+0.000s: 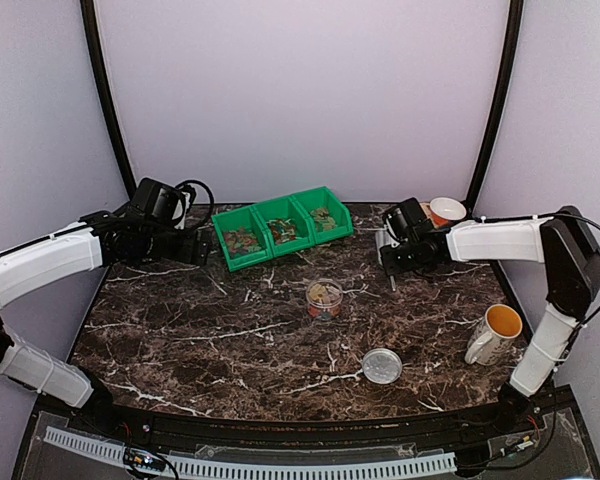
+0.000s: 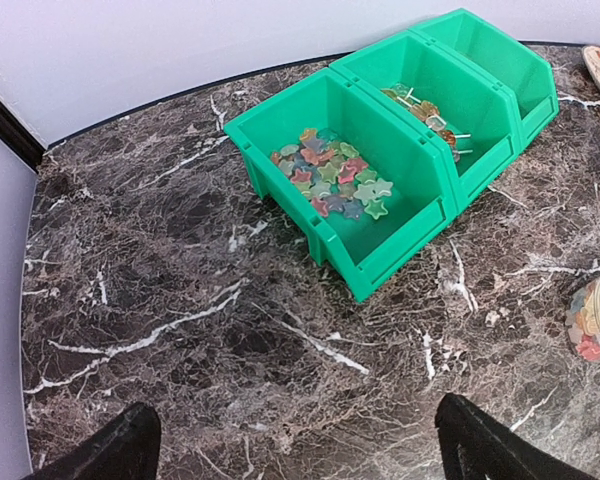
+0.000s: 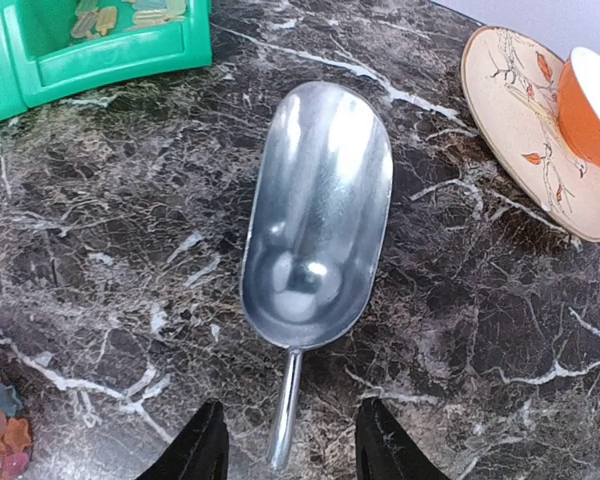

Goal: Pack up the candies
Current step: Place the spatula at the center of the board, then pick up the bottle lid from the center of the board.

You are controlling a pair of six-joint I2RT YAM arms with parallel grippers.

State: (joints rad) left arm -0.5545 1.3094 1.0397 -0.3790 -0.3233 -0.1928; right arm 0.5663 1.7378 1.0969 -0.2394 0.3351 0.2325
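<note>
The candies lie in three joined green bins (image 1: 280, 215): small star-shaped ones (image 2: 332, 182) fill the nearest bin, and more candies (image 2: 428, 118) sit in the middle one. A small clear jar (image 1: 324, 298) stands open mid-table with candies inside. My left gripper (image 2: 300, 450) hangs open over bare marble just left of the bins. My right gripper (image 3: 290, 445) is open, its fingers on either side of the thin handle of a metal scoop (image 3: 318, 215) without touching it. The empty scoop lies flat on the table (image 3: 110, 250).
The jar's grey lid (image 1: 382, 365) lies on the marble near the front. A white mug (image 1: 495, 333) stands at the right. An orange cup (image 3: 590, 100) sits on a patterned plate (image 3: 525, 140) beyond the scoop. Purple walls surround the table.
</note>
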